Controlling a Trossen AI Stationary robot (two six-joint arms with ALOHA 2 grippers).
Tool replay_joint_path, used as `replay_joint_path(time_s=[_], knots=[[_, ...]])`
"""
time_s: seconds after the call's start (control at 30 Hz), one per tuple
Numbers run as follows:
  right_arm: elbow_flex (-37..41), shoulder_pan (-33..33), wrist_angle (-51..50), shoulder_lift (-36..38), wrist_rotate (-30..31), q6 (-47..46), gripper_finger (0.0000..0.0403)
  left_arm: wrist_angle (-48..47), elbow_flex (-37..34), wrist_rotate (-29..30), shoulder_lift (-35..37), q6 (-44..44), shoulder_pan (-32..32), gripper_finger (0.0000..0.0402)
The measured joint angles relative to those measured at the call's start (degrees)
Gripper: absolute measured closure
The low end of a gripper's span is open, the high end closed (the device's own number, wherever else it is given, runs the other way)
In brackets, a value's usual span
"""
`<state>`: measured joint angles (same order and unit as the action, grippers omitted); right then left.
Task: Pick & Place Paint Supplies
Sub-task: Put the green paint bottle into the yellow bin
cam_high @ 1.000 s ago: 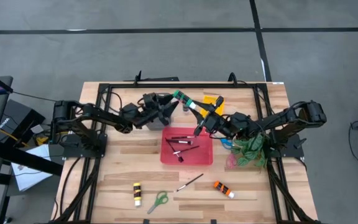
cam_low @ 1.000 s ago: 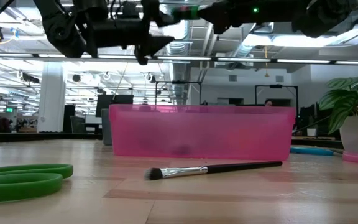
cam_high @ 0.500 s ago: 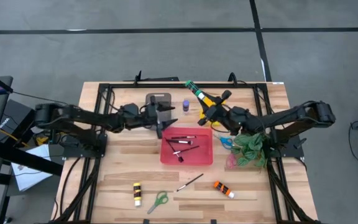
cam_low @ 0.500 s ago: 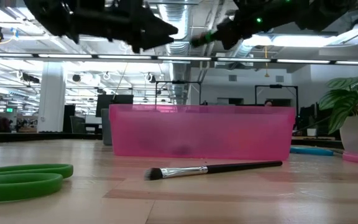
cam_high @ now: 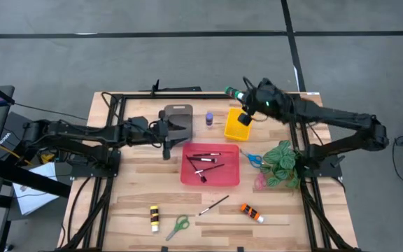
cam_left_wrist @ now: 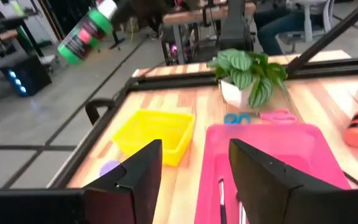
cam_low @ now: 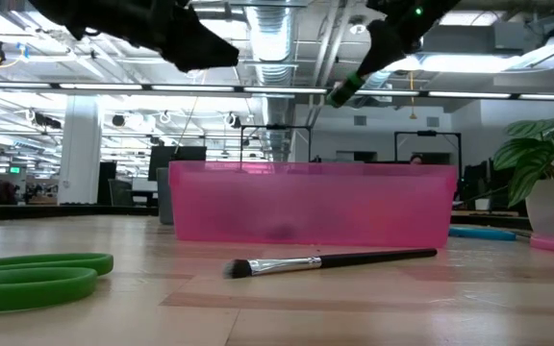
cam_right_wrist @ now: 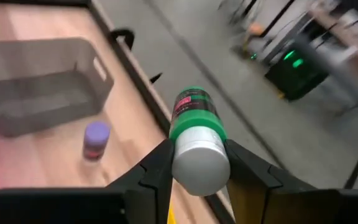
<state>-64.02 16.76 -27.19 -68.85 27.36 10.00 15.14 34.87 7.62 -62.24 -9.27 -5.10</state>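
A green paint bottle with a white cap is held in the air by my right gripper, above the table's far edge beside the yellow tray; it also shows in the high view and the low view. My left gripper stands open with nothing between its fingers, by the red tray's far left corner, near the grey tray. Several brushes lie in the red tray. A purple bottle stands between the grey and yellow trays. My right gripper pinches the bottle at its white cap end between the two fingers. The bottle runs on along the fingers and sticks out past their tips. It is lifted clear of the table, its green end slanting down.
Near the front edge lie a yellow tube, green scissors, a brush and an orange tube. A leafy plant stands right of the red tray, with blue scissors beside it.
My right gripper has swung toward the table's far right with the green bottle, from over the red tray's far edge to past the yellow tray, tipping up nearer to level. My left gripper has drawn back from the bottle toward the table's left.
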Motion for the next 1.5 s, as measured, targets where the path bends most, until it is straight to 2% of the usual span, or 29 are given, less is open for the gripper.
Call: replay_joint_path(time_s=[0.27, 0.33, 0.53, 0.63, 1.0, 1.5], knots=[[-19.29, 9.67, -22.8, -11.37, -15.06, -2.82, 0.0291, -1.55, -0.04, 0.0, -0.59, 0.76, 0.02, 0.0244], [-21.55, 11.22, -26.75, -14.19, -17.82, -3.51, 0.0291, -2.47, -0.04, 0.0, -0.59, 1.56, 0.02, 0.0248], [-23.32, 13.47, -35.1, -21.86, -20.44, -5.42, 0.0291, -3.51, -0.04, 0.0, -0.59, 2.46, 0.02, 0.0257], [-23.31, 13.82, -36.31, -24.93, -22.9, -5.76, 0.0291, -3.43, -0.04, 0.0, -0.59, 2.64, 0.02, 0.0261], [-23.35, 15.5, -36.88, -34.53, -23.09, -3.99, 0.0291, -3.59, -0.04, 0.0, -0.59, 2.7, 0.02, 0.0275], [-23.35, 17.42, -32.08, -38.32, -24.78, -0.52, 0.0291, -3.62, -0.04, -0.01, -0.59, 2.72, 0.02, 0.0284]])
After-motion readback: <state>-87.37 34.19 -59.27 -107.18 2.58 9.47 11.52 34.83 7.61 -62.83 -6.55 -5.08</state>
